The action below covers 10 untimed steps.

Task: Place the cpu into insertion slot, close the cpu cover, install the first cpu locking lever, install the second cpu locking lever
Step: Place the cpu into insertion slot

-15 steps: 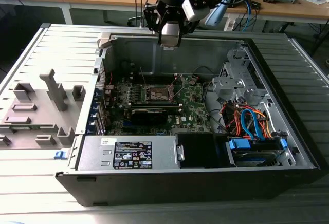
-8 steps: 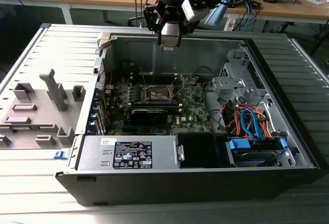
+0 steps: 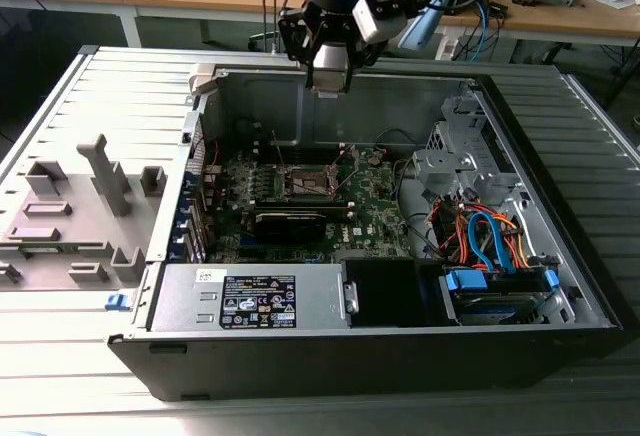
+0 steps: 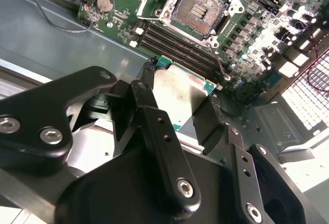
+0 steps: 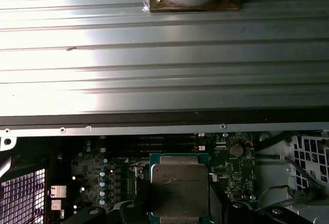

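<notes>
My gripper (image 4: 180,98) is shut on the cpu (image 4: 177,88), a flat square chip with a silver top and a green edge, pinched between the two black fingers (image 4: 149,75). The first wrist view shows the same cpu (image 5: 180,188) hanging over the motherboard. In the exterior view the gripper (image 3: 328,81) hovers high above the open case, over its rear wall. The insertion slot (image 4: 198,8) lies below and apart from the chip, its brownish contact field uncovered. It sits mid-board in the exterior view (image 3: 308,183). The cpu cover stands open at the slot.
Black memory slots (image 4: 175,44) run between the chip and the socket. A long black card (image 3: 290,224), a power supply (image 3: 250,301) and a drive cage with coloured cables (image 3: 490,246) crowd the case. Grey fixtures (image 3: 90,196) stand at the exterior view's left.
</notes>
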Motion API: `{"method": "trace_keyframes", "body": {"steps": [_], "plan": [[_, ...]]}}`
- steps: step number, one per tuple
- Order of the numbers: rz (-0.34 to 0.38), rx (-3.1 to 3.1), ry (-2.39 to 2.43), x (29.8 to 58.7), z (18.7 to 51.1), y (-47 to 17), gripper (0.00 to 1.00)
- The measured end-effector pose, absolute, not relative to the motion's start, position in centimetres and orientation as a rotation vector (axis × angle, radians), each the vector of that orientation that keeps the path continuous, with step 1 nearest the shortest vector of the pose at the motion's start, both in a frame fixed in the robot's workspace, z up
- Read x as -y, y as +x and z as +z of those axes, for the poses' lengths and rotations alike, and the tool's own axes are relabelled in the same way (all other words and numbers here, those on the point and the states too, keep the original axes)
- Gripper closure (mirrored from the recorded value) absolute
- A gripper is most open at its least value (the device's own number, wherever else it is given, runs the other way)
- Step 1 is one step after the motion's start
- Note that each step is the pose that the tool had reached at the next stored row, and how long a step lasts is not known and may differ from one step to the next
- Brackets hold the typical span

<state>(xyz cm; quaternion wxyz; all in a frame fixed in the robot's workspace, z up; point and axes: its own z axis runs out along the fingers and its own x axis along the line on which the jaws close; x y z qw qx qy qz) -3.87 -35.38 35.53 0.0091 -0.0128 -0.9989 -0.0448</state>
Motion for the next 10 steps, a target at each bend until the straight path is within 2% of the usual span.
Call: {"method": "trace_keyframes", "body": {"steps": [10], "plan": [[-0.140, 3.120, -0.040, 35.50, 35.49, -3.97, 0.46]]}}
